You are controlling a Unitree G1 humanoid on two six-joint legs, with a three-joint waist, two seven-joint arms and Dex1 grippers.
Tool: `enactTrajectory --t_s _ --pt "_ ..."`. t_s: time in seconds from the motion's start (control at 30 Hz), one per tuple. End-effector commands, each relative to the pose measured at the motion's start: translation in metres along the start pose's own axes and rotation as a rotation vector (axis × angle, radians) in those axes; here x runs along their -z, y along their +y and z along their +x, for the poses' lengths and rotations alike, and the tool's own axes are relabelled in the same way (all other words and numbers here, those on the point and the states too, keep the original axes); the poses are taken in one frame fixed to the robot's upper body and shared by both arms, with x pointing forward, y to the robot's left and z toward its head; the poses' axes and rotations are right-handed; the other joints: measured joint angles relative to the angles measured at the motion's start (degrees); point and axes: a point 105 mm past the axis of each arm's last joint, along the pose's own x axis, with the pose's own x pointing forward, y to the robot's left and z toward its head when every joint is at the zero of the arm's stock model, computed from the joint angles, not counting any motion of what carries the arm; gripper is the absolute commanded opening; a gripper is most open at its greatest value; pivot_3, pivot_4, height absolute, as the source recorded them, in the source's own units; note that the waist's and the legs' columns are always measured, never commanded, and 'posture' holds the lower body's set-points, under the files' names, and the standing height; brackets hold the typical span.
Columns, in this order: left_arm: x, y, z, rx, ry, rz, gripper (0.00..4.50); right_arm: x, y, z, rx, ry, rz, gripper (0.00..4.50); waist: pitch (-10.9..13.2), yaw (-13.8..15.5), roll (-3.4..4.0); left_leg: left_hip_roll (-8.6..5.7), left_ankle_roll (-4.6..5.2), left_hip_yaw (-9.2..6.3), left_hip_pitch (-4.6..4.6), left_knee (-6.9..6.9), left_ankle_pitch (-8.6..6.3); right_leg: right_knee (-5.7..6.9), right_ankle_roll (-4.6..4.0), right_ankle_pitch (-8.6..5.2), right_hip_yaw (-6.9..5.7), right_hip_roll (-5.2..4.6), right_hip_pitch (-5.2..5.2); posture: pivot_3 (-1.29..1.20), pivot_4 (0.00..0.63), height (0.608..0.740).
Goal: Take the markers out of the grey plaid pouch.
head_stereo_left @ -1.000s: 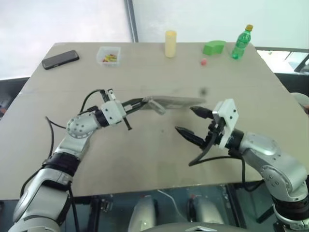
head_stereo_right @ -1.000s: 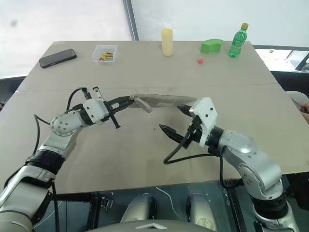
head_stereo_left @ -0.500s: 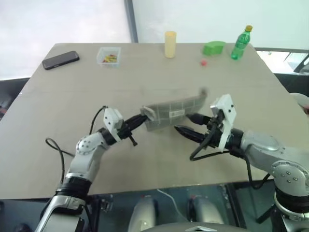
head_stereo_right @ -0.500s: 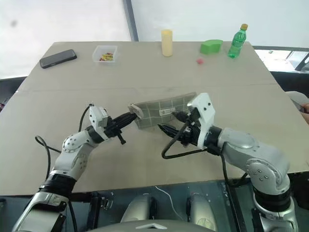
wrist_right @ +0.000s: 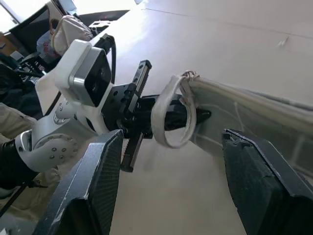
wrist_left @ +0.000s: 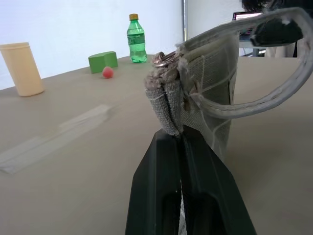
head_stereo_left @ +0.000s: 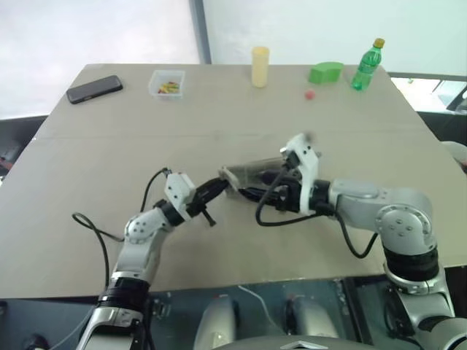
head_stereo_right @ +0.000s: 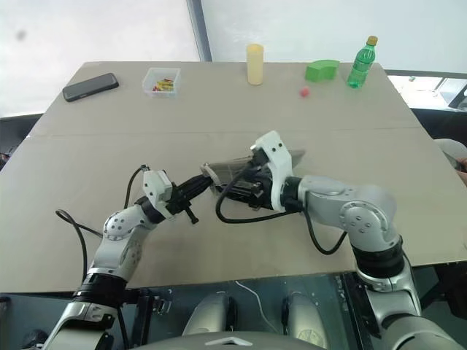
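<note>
The grey plaid pouch (head_stereo_left: 255, 168) hangs just above the table's middle, and its white grid lines show. My left gripper (head_stereo_left: 221, 187) is shut on the pouch's left corner, next to the small ring pull (wrist_left: 159, 58). A grey strap loop (wrist_right: 172, 117) hangs from that same corner. My right gripper (head_stereo_left: 255, 187) comes in from the right. It is open, and its fingers (wrist_right: 100, 188) stand wide to either side of the pouch's (wrist_right: 244, 110) near end. The markers are hidden from view.
Along the far edge stand a black phone (head_stereo_left: 94, 89), a clear box of small colourful bits (head_stereo_left: 166, 82), a yellow cylinder (head_stereo_left: 259, 66), a green block (head_stereo_left: 325, 71), a red ball (head_stereo_left: 309, 94) and a green bottle (head_stereo_left: 366, 64). Black cables loop beside both wrists.
My right gripper has moved left and in against the pouch. My left gripper has sunk a little with the pouch, which has turned from spread flat to more edge-on.
</note>
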Motion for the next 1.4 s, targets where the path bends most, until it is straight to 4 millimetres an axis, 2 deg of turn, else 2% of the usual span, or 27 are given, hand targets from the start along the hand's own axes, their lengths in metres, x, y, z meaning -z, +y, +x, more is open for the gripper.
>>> enactTrajectory --t_s 0.03,0.07,0.1,0.17,0.27,0.4,0.53,0.63,0.73,0.87,0.93,1.0,1.3,1.37,1.4 --pt "-0.005 -0.003 0.002 0.000 -0.013 0.024 0.00 -0.005 0.004 0.009 -0.046 -0.005 -0.012 3.24 0.00 -0.01 0.00 0.00 0.00 0.00 0.00 0.00 0.00 -0.02 0.00 0.00 0.00 0.00 0.00 0.00 0.150 0.740" --pt "-0.005 -0.003 0.002 -0.001 -0.013 0.025 0.00 -0.005 0.004 0.011 -0.054 -0.001 -0.011 2.72 0.00 0.00 0.01 0.00 0.01 0.00 0.00 0.00 0.00 -0.02 0.00 0.00 0.00 0.00 0.00 0.00 0.150 0.740" --pt "-0.006 -0.003 0.002 -0.005 -0.013 0.025 0.00 -0.005 0.005 0.013 -0.060 0.003 -0.010 2.48 0.01 0.00 0.01 0.00 0.01 -0.01 -0.01 0.00 0.00 -0.02 0.00 0.00 -0.01 0.00 0.00 0.00 0.150 0.740" --pt "-0.006 -0.003 0.003 -0.010 -0.016 0.026 0.00 -0.005 0.006 0.016 -0.070 0.008 -0.010 1.56 0.01 -0.02 0.02 0.00 0.01 -0.01 -0.02 0.00 0.00 -0.02 0.00 0.00 -0.01 0.00 0.00 0.00 0.150 0.740" --pt "-0.007 -0.002 0.004 -0.013 -0.018 0.027 0.00 -0.005 0.005 0.018 -0.073 0.012 -0.010 0.01 0.01 -0.02 0.02 0.00 0.01 -0.01 -0.03 0.00 -0.01 -0.03 0.00 0.00 -0.01 0.00 -0.01 0.00 0.150 0.740" --pt "-0.007 -0.002 0.005 -0.018 -0.020 0.022 0.00 -0.009 0.000 0.019 -0.047 -0.005 -0.021 0.01 0.02 -0.04 0.02 0.00 0.01 -0.01 -0.04 0.00 -0.01 -0.04 0.00 0.00 -0.03 0.00 -0.01 0.00 0.150 0.740" --pt "-0.006 -0.003 0.003 -0.024 -0.017 0.017 0.00 -0.020 -0.011 0.009 0.028 -0.047 -0.050 0.01 0.02 -0.05 0.03 0.00 0.01 -0.02 -0.05 0.00 -0.01 -0.05 0.00 0.00 -0.03 0.00 -0.02 0.00 0.150 0.740" --pt "-0.003 -0.001 -0.001 -0.040 -0.006 0.011 0.00 -0.030 -0.033 -0.014 0.167 -0.089 -0.072 0.01 0.03 0.01 0.05 0.00 0.02 -0.02 -0.06 -0.01 -0.01 -0.07 0.00 0.00 -0.03 0.00 -0.02 0.00 0.150 0.740" --pt "-0.001 0.002 -0.006 -0.061 0.004 0.005 0.00 -0.035 -0.069 -0.052 0.382 -0.103 -0.098 0.01 0.03 0.01 0.04 -0.01 0.05 0.00 -0.11 -0.01 -0.03 -0.15 0.00 0.00 -0.04 -0.06 -0.03 0.00 0.150 0.740" --pt "0.000 0.003 -0.009 -0.074 0.010 0.002 0.00 -0.038 -0.097 -0.092 0.567 -0.099 -0.117 0.01 0.04 -0.35 0.07 0.00 0.09 0.04 -0.08 -0.12 -0.05 -0.21 0.00 0.00 -0.02 -0.04 -0.06 0.00 0.150 0.740" --pt "0.000 0.004 -0.010 -0.077 0.012 0.003 0.00 -0.038 -0.106 -0.107 0.619 -0.100 -0.111 0.01 0.05 -0.33 0.07 0.00 0.09 0.05 -0.04 -0.24 -0.05 -0.23 0.00 0.00 0.00 -0.03 -0.08 0.00 0.150 0.740" --pt "0.000 0.005 -0.009 -0.076 0.012 0.006 0.00 -0.037 -0.108 -0.116 0.639 -0.098 -0.110 0.01 0.05 -0.33 0.08 0.00 0.10 0.05 -0.03 -0.29 -0.06 -0.27 0.00 0.00 0.00 -0.02 -0.09 0.00 0.150 0.740" --pt "-0.004 0.007 -0.004 -0.061 -0.001 0.023 0.00 -0.031 -0.107 -0.121 0.658 -0.095 -0.110 0.01 0.06 -0.19 0.09 0.00 0.10 0.09 -0.07 -0.33 -0.06 -0.39 0.00 0.00 0.04 -0.02 -0.10 0.00 0.150 0.740" --pt "-0.005 0.006 -0.004 -0.057 -0.004 0.028 0.00 -0.034 -0.098 -0.119 0.620 -0.094 -0.202 0.01 0.07 -0.15 0.11 0.00 0.10 0.10 -0.10 -0.35 -0.06 -0.43 0.01 0.00 0.04 -0.02 -0.12 0.00 0.150 0.740" --pt "-0.006 0.005 -0.003 -0.050 -0.007 0.034 0.00 -0.033 -0.085 -0.117 0.548 -0.082 -0.257 0.01 0.09 0.00 0.14 0.00 0.10 0.09 -0.14 -0.36 -0.06 -0.44 0.01 0.00 0.04 -0.02 -0.16 0.00 0.150 0.740"
